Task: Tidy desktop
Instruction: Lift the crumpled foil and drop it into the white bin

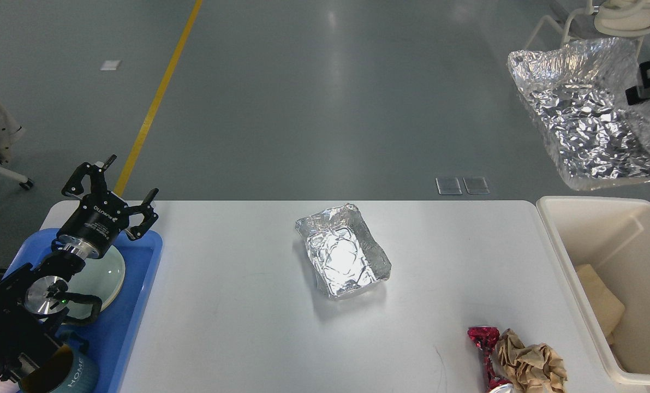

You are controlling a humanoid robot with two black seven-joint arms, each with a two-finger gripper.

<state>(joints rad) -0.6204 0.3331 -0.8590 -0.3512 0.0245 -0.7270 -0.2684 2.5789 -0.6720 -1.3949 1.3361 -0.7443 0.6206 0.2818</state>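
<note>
The white-grey desktop fills the lower half of the head view. A crumpled foil tray lies at its middle. Near the front right edge lie a crushed red can and a wad of brown paper. High at the upper right, a crinkled silvery bag hangs in the air above the cream bin, with my right gripper shut on its right side, mostly cut off by the frame edge. My left gripper stands open over the far end of the blue tray, holding nothing.
The blue tray at the left holds a pale plate and a teal mug. Inside the cream bin lies a beige scrap. A white wheeled chair stands on the floor at the far right.
</note>
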